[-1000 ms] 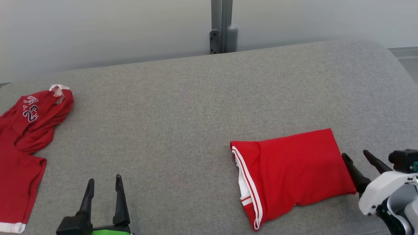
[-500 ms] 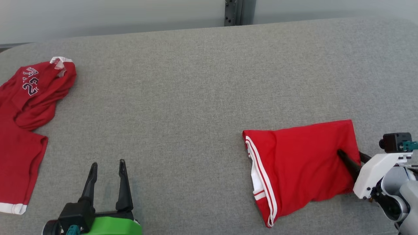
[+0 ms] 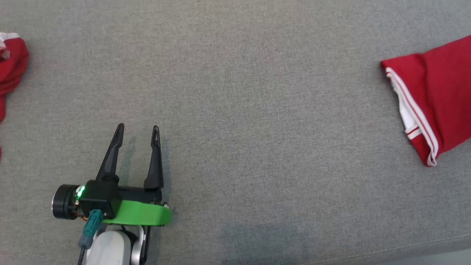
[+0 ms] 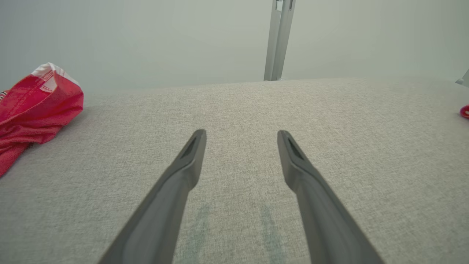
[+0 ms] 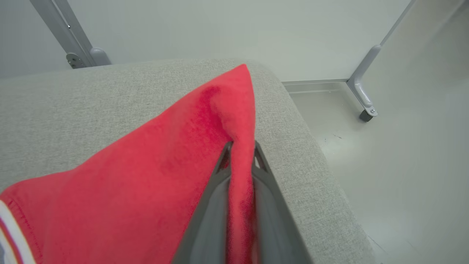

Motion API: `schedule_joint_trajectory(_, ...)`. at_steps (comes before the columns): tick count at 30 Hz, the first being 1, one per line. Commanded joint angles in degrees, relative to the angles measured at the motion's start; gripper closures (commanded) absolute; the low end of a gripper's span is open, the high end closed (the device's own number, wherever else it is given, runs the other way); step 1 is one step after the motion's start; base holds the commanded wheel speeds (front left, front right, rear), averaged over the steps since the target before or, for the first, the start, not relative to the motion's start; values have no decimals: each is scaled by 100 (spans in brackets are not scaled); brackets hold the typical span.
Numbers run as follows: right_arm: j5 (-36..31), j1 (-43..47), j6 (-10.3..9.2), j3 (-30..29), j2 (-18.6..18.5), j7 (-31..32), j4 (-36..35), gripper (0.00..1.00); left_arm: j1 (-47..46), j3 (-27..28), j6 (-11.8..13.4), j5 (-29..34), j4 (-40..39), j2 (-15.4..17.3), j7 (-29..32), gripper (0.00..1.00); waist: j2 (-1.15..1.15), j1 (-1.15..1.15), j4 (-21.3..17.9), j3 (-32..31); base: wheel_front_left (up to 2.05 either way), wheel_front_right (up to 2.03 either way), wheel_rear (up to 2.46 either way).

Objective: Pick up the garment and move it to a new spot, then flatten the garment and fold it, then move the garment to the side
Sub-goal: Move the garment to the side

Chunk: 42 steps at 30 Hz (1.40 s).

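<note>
The folded red garment (image 3: 438,95) with white striped trim lies at the right edge of the head view on the grey padded table (image 3: 257,92). In the right wrist view my right gripper (image 5: 242,150) is shut on the garment (image 5: 146,176), a ridge of red cloth pinched between its two fingers near the table's right end. My left gripper (image 3: 138,129) hovers open over bare table at the lower left; in the left wrist view its fingers (image 4: 190,154) stand wide apart with nothing between them.
A second red garment (image 4: 33,102) with white trim lies crumpled at the far left, also at the head view's left edge (image 3: 11,66). The table's rounded right end (image 5: 311,154) drops to a pale floor. A grey post (image 4: 278,40) stands behind the table.
The head camera has tilted down, shifting the whole picture. My right gripper went from open beside the garment's right edge to shut on the cloth. The left gripper stayed open.
</note>
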Motion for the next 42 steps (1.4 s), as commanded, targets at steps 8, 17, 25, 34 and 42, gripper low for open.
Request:
schedule_joint_trajectory(8,-395,-643,-10,-455,-263,-631,1240,0,-165,-56,13,116,-111,18,-17,0,0,0,18,735,0,0,0)
schedule_joint_trajectory(17,-1746,-613,-9,-1096,160,-1137,535,0,104,12,197,-234,-106,23,-17,0,0,0,58,96,0,0,0)
schedule_joint_trajectory(25,-3120,1780,-10,-2443,1671,-1139,-2233,0,794,252,290,-527,6,18,-16,0,0,0,18,-1199,0,0,0)
schedule_joint_trajectory(34,-3789,4070,-10,-2302,3084,-1141,-3674,0,1515,645,252,-606,82,17,-17,0,0,0,-18,-2151,0,0,0)
schedule_joint_trajectory(42,-3905,4933,-10,-1995,3720,-1141,-3516,0,1813,882,230,-716,196,17,-17,0,0,0,54,-2430,0,0,0)
